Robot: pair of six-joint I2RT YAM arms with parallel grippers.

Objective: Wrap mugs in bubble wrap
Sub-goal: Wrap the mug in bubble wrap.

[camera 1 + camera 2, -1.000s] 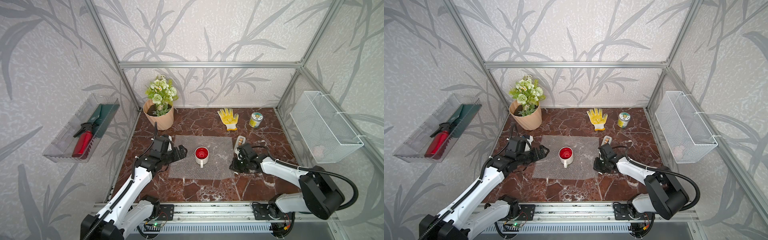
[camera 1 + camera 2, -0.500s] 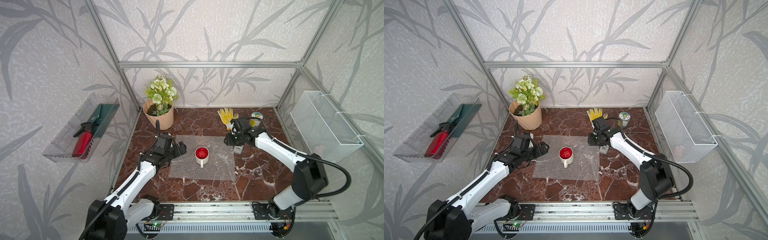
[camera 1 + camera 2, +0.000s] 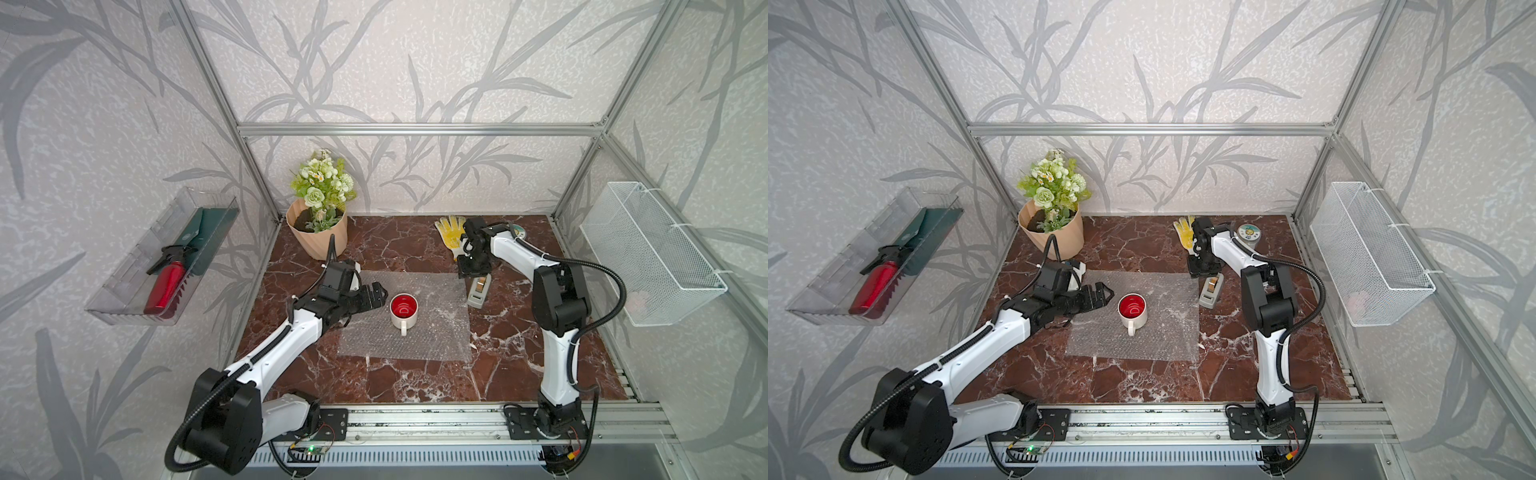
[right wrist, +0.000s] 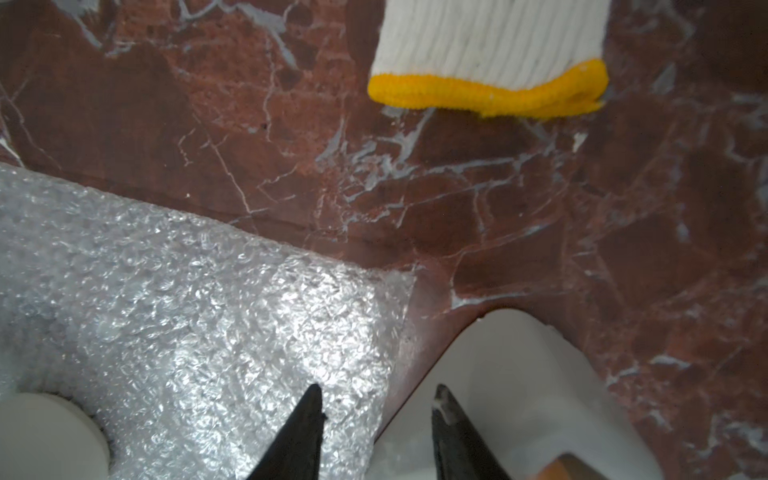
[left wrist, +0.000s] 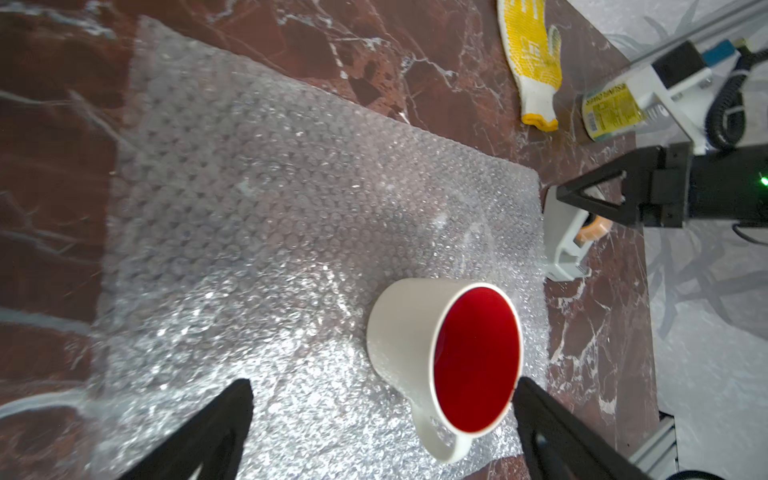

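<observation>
Red marble surface [image 3: 415, 245]. Bubble wrap [image 3: 432, 332] lies flat at its centre. Left gripper [image 3: 376, 297]: jaws spread wide, empty, just beside the mug [image 3: 404, 309]. Right gripper [image 4: 378, 399]: fingers parted, pinching nothing, over the wrap's far right corner, by the tape dispenser [image 3: 478, 291]. Mug upright on the wrap, handle toward the robot.

The glossy ceramic mug [image 3: 404, 311] sits on bubbly clear plastic bubble wrap [image 3: 436, 328] over a polished marble tabletop [image 3: 415, 245].
</observation>
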